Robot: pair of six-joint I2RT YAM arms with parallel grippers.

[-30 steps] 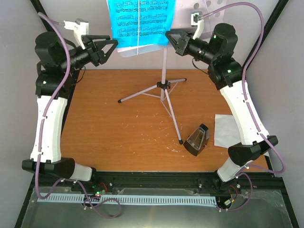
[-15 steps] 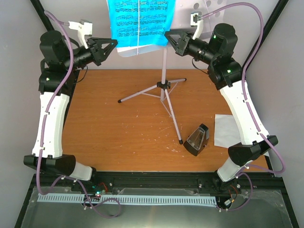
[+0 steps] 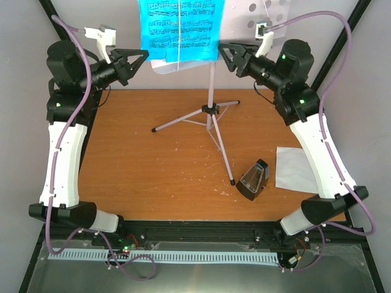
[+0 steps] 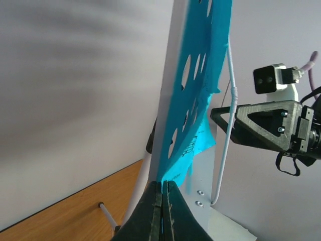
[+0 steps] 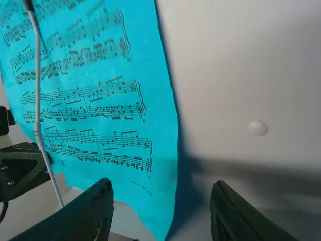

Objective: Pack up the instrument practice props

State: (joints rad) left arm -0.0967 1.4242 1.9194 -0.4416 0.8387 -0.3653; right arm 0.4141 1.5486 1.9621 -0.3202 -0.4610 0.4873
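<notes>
The thin silver tripod music stand (image 3: 211, 91) stands at the far middle of the orange-brown wooden bench (image 3: 140, 165), its three legs spread on the wood. Its perforated grey tray (image 3: 263, 15) is at the top edge of the overhead view. A bright blue sheet of printed music (image 3: 177, 27) lies against the tray face, with a thin white wire retainer (image 5: 37, 100) running down across it. A pale sheet edge (image 3: 165, 66) shows just below the blue one.

The left end effector (image 3: 145, 56) is raised to the left edge of the blue sheet. In the left wrist view its fingers (image 4: 150, 216) are pressed together, with only a hairline between them, right at the bottom of the tray's edge. Whether the paper or the tray edge is caught between them cannot be told.

The right end effector (image 3: 223, 52) is at the same height on the other side, just beside the right edge of the blue sheet. Its fingers (image 5: 95, 211) are spread wide apart, holding nothing, and they face the sheet's edge and the bare grey tray.

The black pyramid metronome with a clear cover (image 3: 253, 180) sits on the near right of the bench, just beside the tip of the nearest tripod leg. A white sheet of paper (image 3: 296, 168) lies flat to its right.
</notes>
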